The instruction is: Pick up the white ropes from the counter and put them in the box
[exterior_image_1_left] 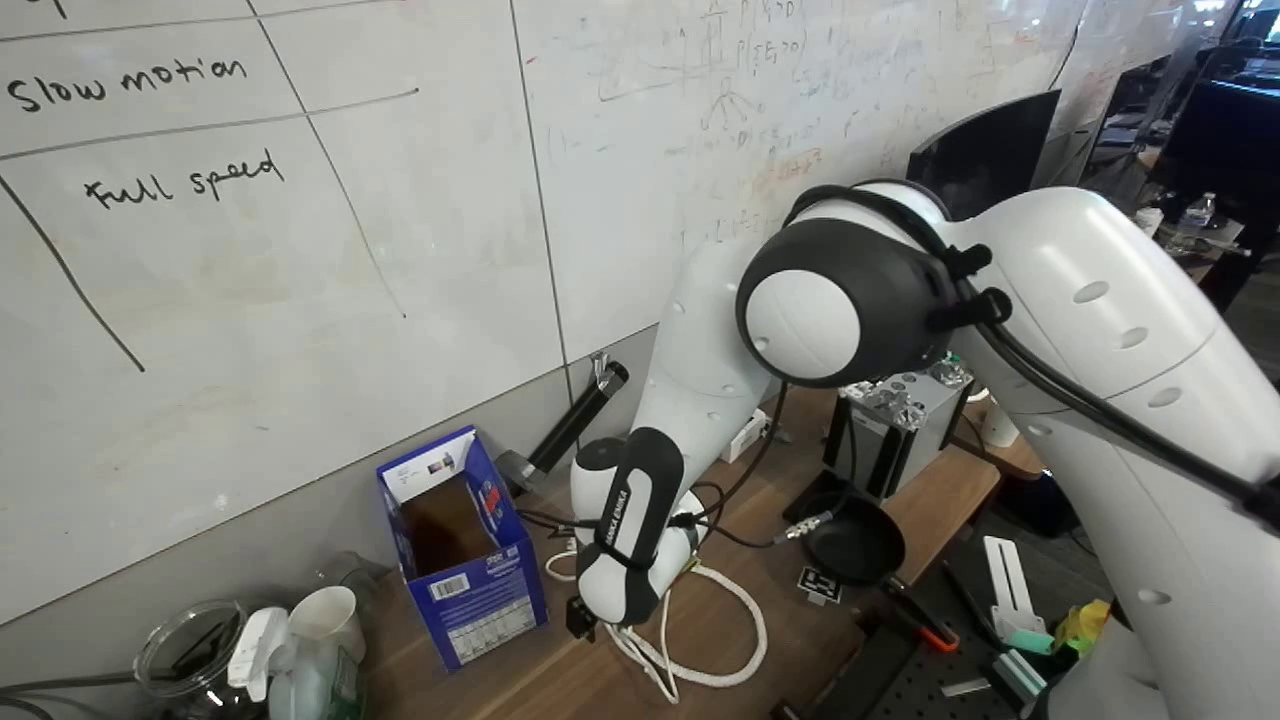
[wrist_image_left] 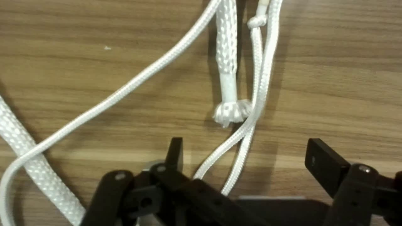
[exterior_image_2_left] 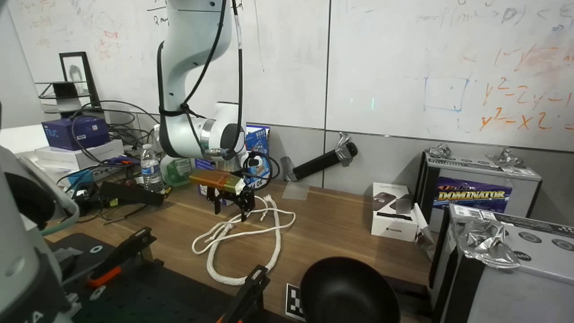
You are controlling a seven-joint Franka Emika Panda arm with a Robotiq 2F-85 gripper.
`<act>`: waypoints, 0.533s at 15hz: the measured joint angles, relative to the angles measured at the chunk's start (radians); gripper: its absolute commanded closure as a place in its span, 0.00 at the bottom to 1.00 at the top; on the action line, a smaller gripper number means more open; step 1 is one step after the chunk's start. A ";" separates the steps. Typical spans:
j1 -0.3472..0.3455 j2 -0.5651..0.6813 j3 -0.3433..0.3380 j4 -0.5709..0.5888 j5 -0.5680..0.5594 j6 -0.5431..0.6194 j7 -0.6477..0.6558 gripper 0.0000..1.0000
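The white ropes (exterior_image_2_left: 276,237) lie in loose loops on the brown wooden counter (exterior_image_2_left: 332,229). Seen from the wrist, a thick braided rope (wrist_image_left: 226,47) ends in a frayed tip, and a thinner cord (wrist_image_left: 150,70) runs beside and across it. My gripper (wrist_image_left: 245,150) is open above them; two strands of thin cord pass through the space between its fingers, not gripped. In an exterior view the gripper (exterior_image_2_left: 231,211) points down over the back part of the loops. The blue box (exterior_image_1_left: 485,610) stands upright with its top open, its brown inside visible, beside the ropes near the wall.
A black pan (exterior_image_1_left: 855,540) sits at the counter's front side. A black tube (exterior_image_2_left: 320,166) is taped to the wall behind. A white carton (exterior_image_2_left: 394,229) and grey batteries (exterior_image_2_left: 489,291) stand to one side. Near the box are a white cup (exterior_image_1_left: 330,615) and a glass jar (exterior_image_1_left: 190,640).
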 measured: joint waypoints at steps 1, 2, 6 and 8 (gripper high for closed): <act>0.002 0.009 -0.001 0.009 0.000 0.002 -0.002 0.00; 0.005 0.017 -0.003 0.018 0.000 0.003 -0.005 0.00; 0.023 0.056 -0.024 0.062 0.000 0.003 -0.011 0.00; 0.031 0.072 -0.034 0.083 0.000 0.003 -0.015 0.00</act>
